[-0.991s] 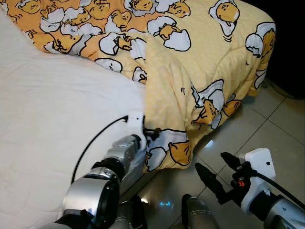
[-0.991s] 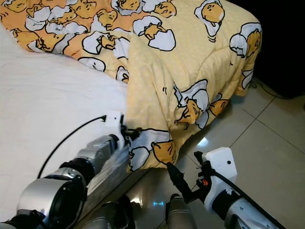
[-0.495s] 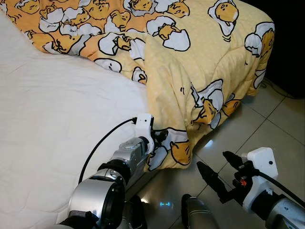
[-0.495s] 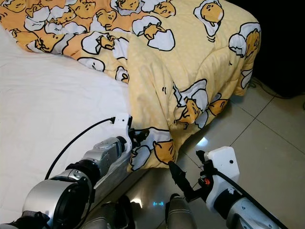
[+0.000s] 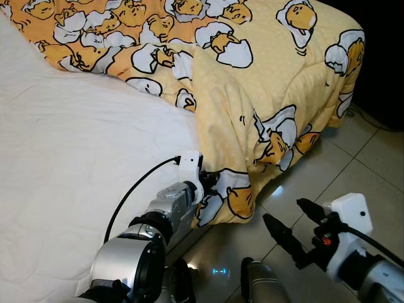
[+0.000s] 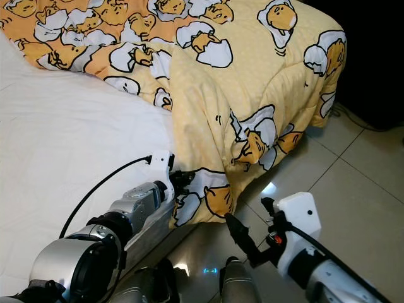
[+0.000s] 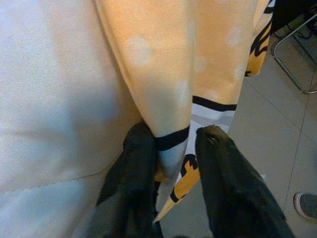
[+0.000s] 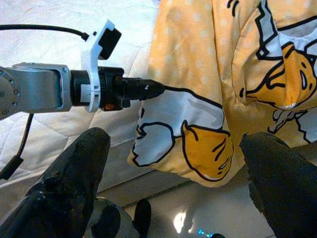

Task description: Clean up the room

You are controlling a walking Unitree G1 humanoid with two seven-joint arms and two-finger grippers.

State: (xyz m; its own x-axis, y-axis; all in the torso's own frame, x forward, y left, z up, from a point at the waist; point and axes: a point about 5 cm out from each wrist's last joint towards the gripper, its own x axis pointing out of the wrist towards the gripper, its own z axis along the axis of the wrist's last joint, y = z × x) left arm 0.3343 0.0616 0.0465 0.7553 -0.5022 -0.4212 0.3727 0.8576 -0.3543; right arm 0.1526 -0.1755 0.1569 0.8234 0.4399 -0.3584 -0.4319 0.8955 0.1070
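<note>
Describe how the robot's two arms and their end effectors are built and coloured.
Both arms are silver metal with black joints. The left end effector and right end effector each have two long black fingers, a white wrist block and a thin black cable. The right wrist also shows a small red-orange part.

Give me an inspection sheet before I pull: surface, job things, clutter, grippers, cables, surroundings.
Surface: bed with a bare white sheet, quilted.
Job things: yellow egg-print duvet bunched at the far end, its corner hanging over the bed edge toward the floor.
Clutter: nothing seen.
Grippers: left gripper open around the duvet's hanging edge; right gripper open, high above the tiles, apart from the duvet.
Cables: black cable looping along the left arm.
Surroundings: glossy tile floor; dark beyond the bed.
</note>
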